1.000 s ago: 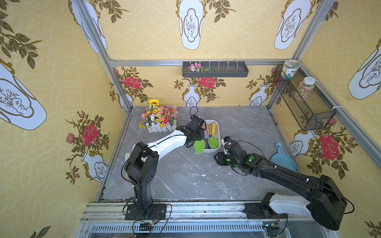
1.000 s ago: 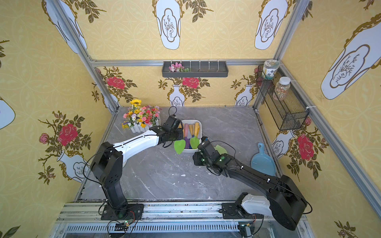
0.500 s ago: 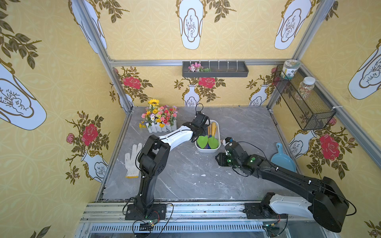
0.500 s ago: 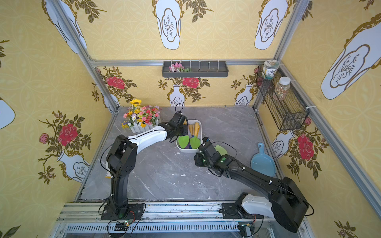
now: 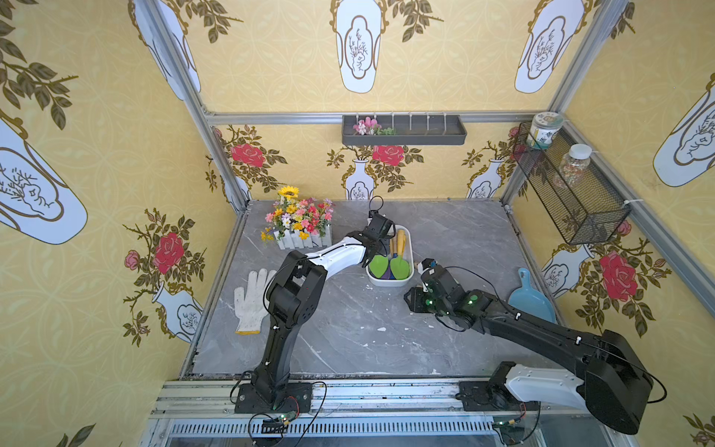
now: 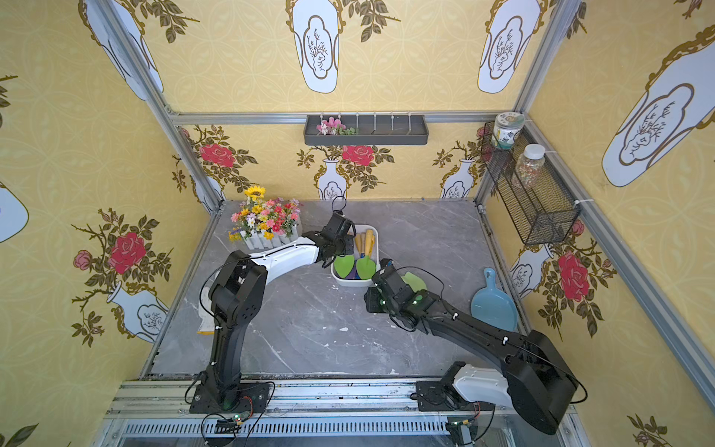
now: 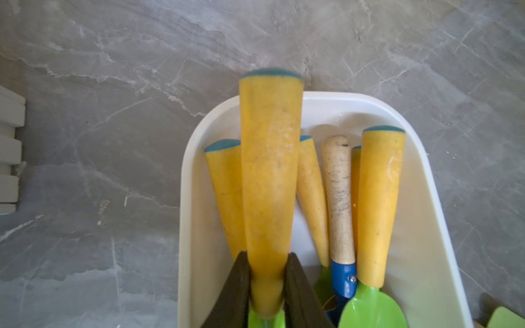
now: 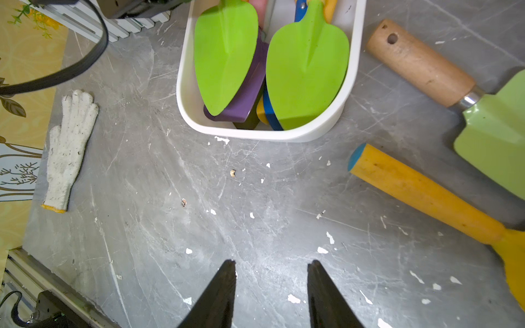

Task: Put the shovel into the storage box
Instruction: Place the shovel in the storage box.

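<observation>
The shovel [image 7: 270, 184], with a yellow plastic handle, a blue end cap and a bright green pointed blade, is clamped at the neck of its handle by the left claw [image 7: 267, 257], whose dark fingers [image 7: 240, 284] press on both sides of it. Its blade [image 8: 225, 54] lies inside the white glossy rounded storage box [image 8: 255, 133], on top of a purple blade [image 8: 250, 91]. Its handle stands above the other handles in the box, and the capped end overlaps the box's rounded end rim in the left wrist view.

Also in the box are a second green-bladed shovel [image 8: 306, 65] and a pale wooden handle with a blue collar [image 7: 338, 198].

Just outside the box, on the right arm's side, a pale green trowel with a brown wooden handle [image 8: 420, 62] and another yellow-handled tool [image 8: 420, 193] lie on the grey marbled table [image 5: 348, 329].

The right claw [image 8: 271, 264] hangs near the box's near end with its jaws parted and nothing between them.

Well apart from the box, on the left arm's side, lies a white knit glove [image 5: 251, 302]. A bunch of mixed flowers in a white picket planter [image 5: 298, 224] stands near the box's far end.
</observation>
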Robot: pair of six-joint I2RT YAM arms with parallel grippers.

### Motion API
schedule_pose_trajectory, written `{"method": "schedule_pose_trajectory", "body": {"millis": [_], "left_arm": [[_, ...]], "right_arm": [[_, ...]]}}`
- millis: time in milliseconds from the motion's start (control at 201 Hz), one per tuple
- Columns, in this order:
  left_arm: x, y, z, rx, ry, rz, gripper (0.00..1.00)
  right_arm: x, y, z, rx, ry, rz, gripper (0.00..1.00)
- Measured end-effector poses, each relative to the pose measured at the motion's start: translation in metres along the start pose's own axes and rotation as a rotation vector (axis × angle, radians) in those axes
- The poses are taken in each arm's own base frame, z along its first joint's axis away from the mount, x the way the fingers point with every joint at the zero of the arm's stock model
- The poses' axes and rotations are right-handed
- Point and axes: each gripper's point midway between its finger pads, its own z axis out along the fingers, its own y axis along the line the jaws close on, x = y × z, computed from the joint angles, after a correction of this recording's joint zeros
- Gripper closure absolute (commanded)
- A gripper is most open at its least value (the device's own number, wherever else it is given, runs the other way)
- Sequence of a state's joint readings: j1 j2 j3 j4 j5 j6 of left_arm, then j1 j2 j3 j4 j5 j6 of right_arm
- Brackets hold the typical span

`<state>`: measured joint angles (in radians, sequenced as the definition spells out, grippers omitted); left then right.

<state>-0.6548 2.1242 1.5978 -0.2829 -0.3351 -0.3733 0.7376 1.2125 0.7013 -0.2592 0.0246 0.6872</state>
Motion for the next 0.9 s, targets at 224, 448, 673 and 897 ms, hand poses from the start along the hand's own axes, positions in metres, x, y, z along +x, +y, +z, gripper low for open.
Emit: {"method": "schedule_pose_trajectory", "body": {"millis": [224, 448, 673, 897], "left_arm": [[-0.002, 0.004, -0.016, 0.000, -0.013, -0.003, 0.64], [-0.011, 0.001, -0.046, 0.028, -0.052, -0.008, 0.64], [-0.004, 0.005, -0.080, 0.077, -0.066, -0.029, 0.62], [0.013, 0.012, -0.108, 0.135, -0.055, -0.065, 0.60]], "right_arm": [[0.000, 0.000, 0.004, 0.008, 0.010, 0.000, 0.54], [-0.007, 0.006, 0.002, -0.003, -0.003, 0.000, 0.51], [-0.018, 0.014, -0.002, -0.015, -0.023, -0.004, 0.48], [-0.026, 0.017, -0.004, -0.001, -0.018, -0.007, 0.47]]}}
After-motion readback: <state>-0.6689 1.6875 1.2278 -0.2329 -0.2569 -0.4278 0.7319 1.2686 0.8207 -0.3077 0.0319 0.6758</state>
